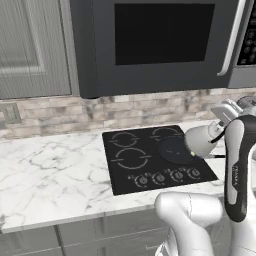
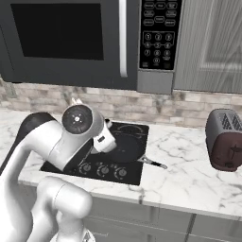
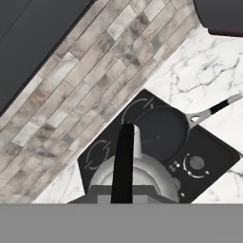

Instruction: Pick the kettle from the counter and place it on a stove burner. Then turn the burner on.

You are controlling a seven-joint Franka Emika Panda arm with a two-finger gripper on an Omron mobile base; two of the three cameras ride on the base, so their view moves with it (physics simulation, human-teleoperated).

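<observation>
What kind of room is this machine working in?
A home-style kitchen, though rendered rather than real: a black glass cooktop set in a marble counter, a microwave above it, and a toaster nearby.

Veined marble counter (image 1: 55, 165); kettle (image 1: 201, 140) seemingly smooth metal.

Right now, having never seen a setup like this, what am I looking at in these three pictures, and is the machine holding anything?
It is a white robot arm in a rendered kitchen. Two pictures come from cameras behind the arm, left and right; the third looks along its hand. On the marble counter sits a black cooktop with a dark pan on it, and a toaster stands farther right. A microwave hangs above. The claw appears to grip the pale kettle by its black handle, above the cooktop's right side.
</observation>
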